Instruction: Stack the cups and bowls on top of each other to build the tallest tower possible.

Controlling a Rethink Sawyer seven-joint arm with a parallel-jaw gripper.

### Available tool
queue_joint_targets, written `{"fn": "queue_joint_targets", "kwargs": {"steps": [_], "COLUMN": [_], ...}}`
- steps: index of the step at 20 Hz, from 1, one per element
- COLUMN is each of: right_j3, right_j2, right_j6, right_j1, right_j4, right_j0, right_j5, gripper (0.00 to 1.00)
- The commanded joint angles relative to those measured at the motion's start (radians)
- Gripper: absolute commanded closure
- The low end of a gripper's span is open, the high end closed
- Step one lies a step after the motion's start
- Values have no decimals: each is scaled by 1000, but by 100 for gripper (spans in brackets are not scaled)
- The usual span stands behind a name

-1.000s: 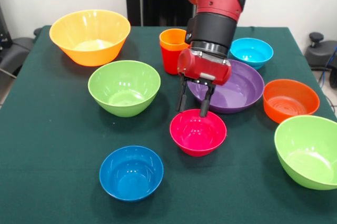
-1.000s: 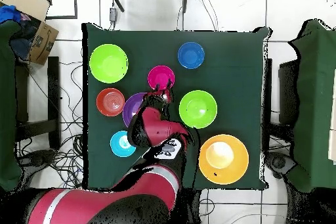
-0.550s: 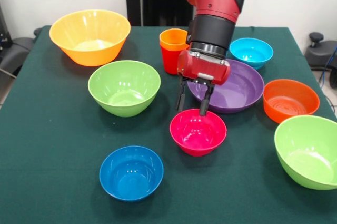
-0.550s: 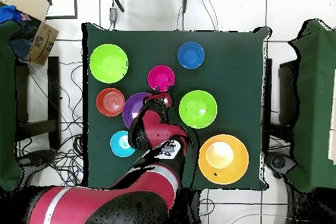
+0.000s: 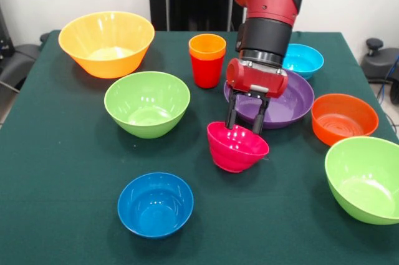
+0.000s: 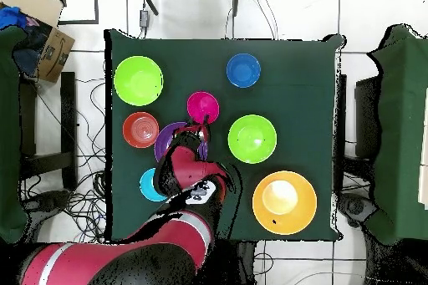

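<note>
The gripper (image 5: 244, 121) sits just right of frame center in the front view, its two dark fingers (image 5: 231, 114) clamped on the far rim of the pink bowl (image 5: 236, 146). The pink bowl is tilted: its rim is raised on the gripped side, its opening faces the lower right of the frame, and its base appears to rest on the table (image 5: 68, 171). The purple bowl (image 5: 288, 100) lies directly behind the gripper, touching or nearly touching the pink bowl.

The tower (image 5: 207, 60) stands at upper center: an orange cup (image 5: 207, 47) nested in the red cup (image 5: 206, 71), upright, just left of the purple bowl.

Remaining bowls, front view:
- Yellow-orange bowl (image 5: 106, 43): upper left.
- Lime green bowl (image 5: 147, 103): left of center.
- Second green bowl (image 5: 366, 179): lower right, cut by the frame edge.
- Dark blue bowl (image 5: 155, 204): lower center.
- Orange bowl (image 5: 344, 118): right, just beside the purple bowl.
- Light blue bowl (image 5: 302, 60): upper right, partly hidden behind the arm (image 5: 265, 3).

All stand upright and separate.

In the overhead view the pink bowl (image 6: 203, 107) lies near center, with the arm (image 6: 188, 183) reaching to it from the bottom.
</note>
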Motion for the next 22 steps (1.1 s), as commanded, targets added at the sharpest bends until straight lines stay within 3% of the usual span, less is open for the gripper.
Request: {"fn": "queue_joint_targets", "kwargs": {"steps": [1, 10, 16, 22], "right_j3": [24, 4, 9, -10], "right_j2": [119, 174, 258, 133], "right_j6": [160, 175, 173, 150], "right_j1": [21, -15, -56, 1], "right_j4": [-60, -116, -164, -110], "right_j0": [8, -16, -56, 23], "right_j5": [46, 101, 178, 45], "gripper": [0, 0, 0, 0]}}
